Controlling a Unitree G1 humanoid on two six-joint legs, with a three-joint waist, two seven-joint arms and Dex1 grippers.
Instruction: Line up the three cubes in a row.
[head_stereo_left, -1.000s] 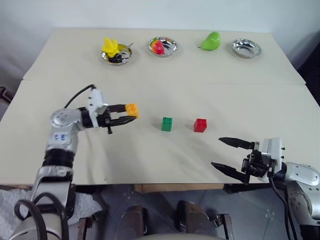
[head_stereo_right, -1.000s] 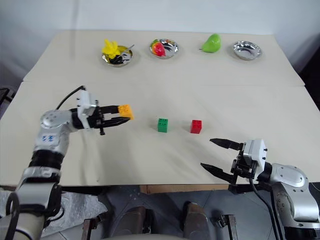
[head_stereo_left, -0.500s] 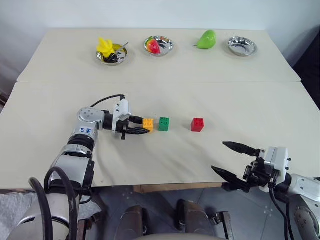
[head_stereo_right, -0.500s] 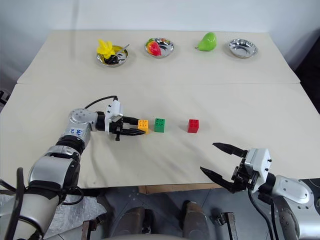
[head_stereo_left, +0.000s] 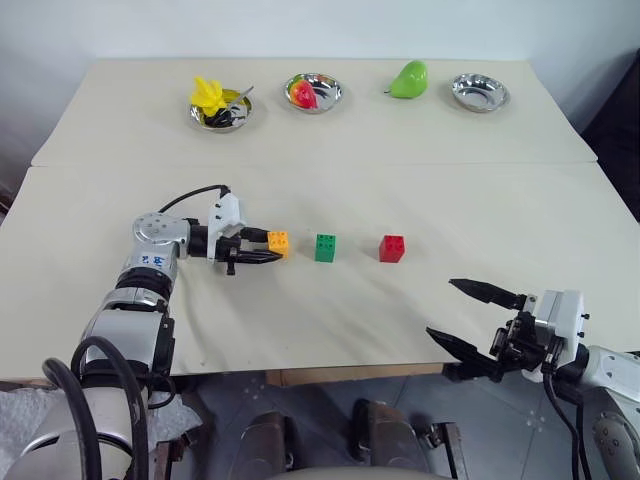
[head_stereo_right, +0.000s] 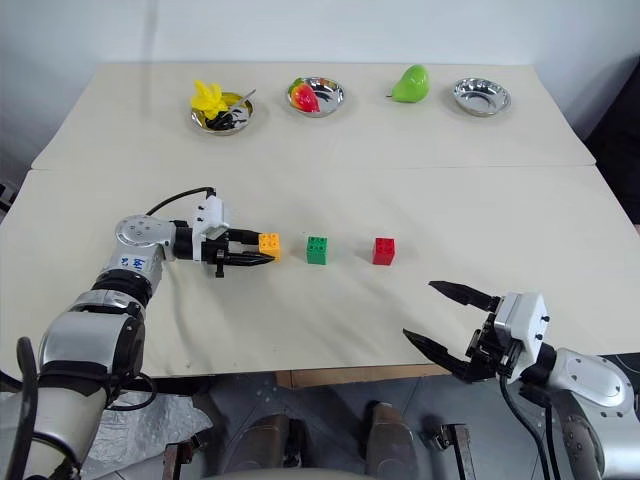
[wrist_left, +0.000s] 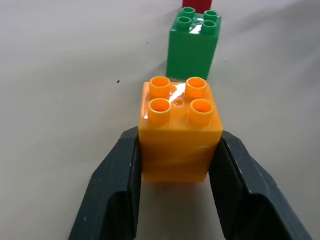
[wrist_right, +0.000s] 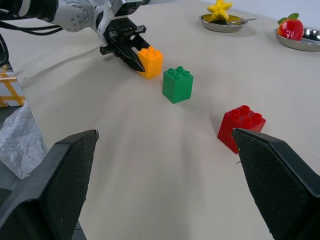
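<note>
The left gripper (head_stereo_left: 262, 247), two black fingers reaching level over the cream table (head_stereo_left: 420, 180), has the small orange studded plastic block (head_stereo_left: 278, 242) between its fingertips; in the left eye view that block sits on the table at the left end of a line with the green studded plastic block (head_stereo_left: 325, 247) and the red studded plastic block (head_stereo_left: 392, 248), each apart from the next. The right gripper (head_stereo_left: 470, 318) hangs at the near table edge, its fingers spread wide with nothing between them. Along the far side stand a steel dish with a yellow spiky toy (head_stereo_left: 211, 93), a steel dish with a red strawberry toy (head_stereo_left: 303, 93), a green pear-shaped fruit (head_stereo_left: 408, 79) and a bare steel dish (head_stereo_left: 479, 92). In the left wrist view the black fingers (wrist_left: 116, 192) flank the orange block's lower sides, whether pressing or just released I cannot tell, with the green block just beyond and the red one's edge behind it. In the right wrist view the spread fingers (wrist_right: 54, 187) frame the three blocks, the red one nearest.
</note>
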